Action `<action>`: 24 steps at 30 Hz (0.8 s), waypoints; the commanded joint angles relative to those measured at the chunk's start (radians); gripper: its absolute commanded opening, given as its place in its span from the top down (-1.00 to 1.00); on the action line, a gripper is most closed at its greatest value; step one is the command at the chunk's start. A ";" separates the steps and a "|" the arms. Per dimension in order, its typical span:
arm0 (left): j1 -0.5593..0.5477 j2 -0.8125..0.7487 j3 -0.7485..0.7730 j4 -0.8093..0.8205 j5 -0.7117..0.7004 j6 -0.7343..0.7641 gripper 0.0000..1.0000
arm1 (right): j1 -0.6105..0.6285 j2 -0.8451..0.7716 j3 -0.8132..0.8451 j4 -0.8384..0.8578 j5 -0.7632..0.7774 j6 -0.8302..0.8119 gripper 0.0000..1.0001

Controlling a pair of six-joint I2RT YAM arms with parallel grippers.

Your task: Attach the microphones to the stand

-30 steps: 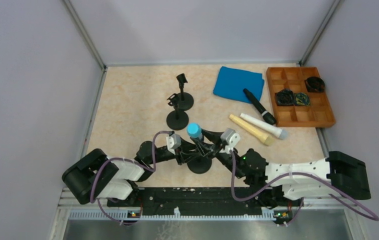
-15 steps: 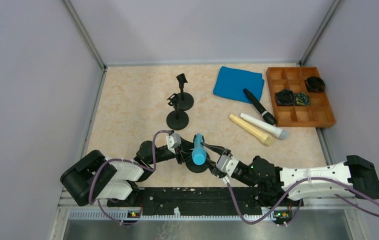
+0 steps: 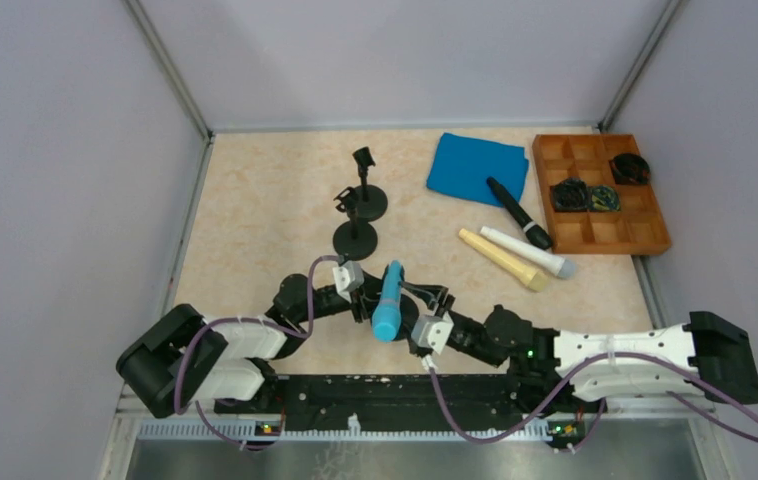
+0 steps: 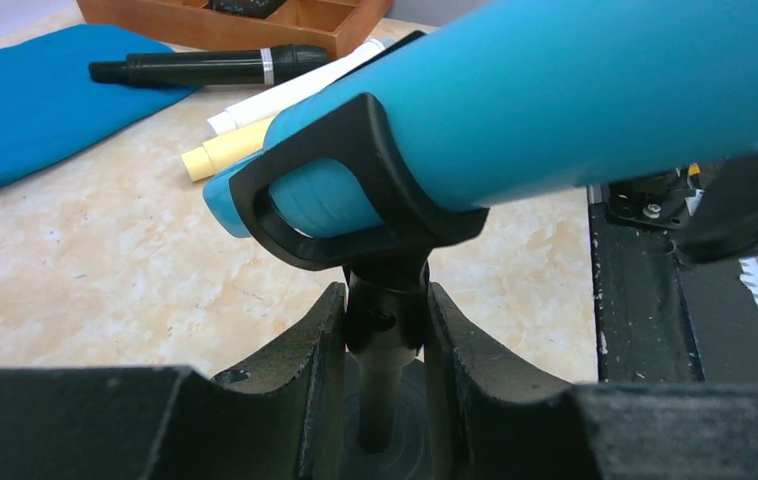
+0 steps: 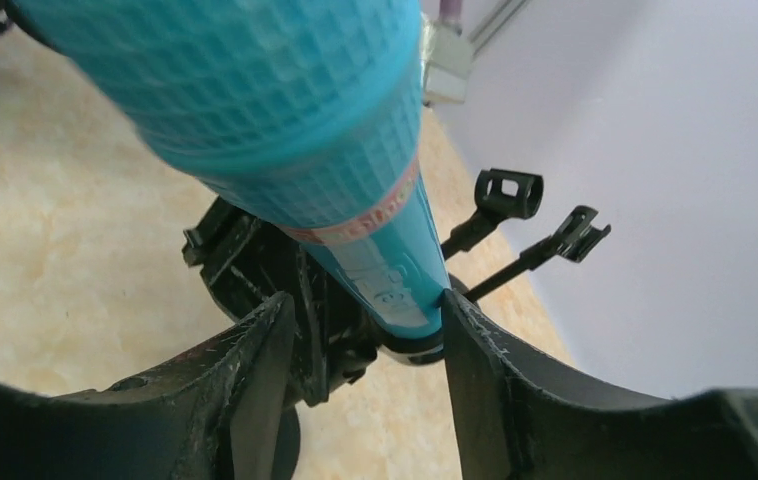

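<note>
Left end effector (image 4: 385, 312) grips the stand (image 4: 379, 400) — light blue microphone (image 4: 595, 100) in its clip (image 4: 357, 135). I see right end effector (image 5: 365, 305) parted around it.

The beige marbled tabletop (image 3: 255, 220) carries a brown wooden tray (image 3: 600, 243) with square compartments in its far right corner. Just left of it lies a folded blue cloth (image 3: 475, 166). A slim black microphone (image 3: 518, 212) lies slantwise, its thin end on the cloth and its head on the bare top. Nearer, a cream microphone (image 3: 501, 259) and a white microphone (image 3: 525, 251) lie side by side, touching. Toward the back centre stand two black stands with round bases (image 3: 356, 238), close together. A third black stand (image 4: 383, 320) stands near the front edge.
</note>
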 commanded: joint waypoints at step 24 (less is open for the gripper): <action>0.006 -0.007 0.081 0.096 0.066 0.013 0.99 | -0.065 0.044 0.181 -0.169 -0.236 -0.166 0.15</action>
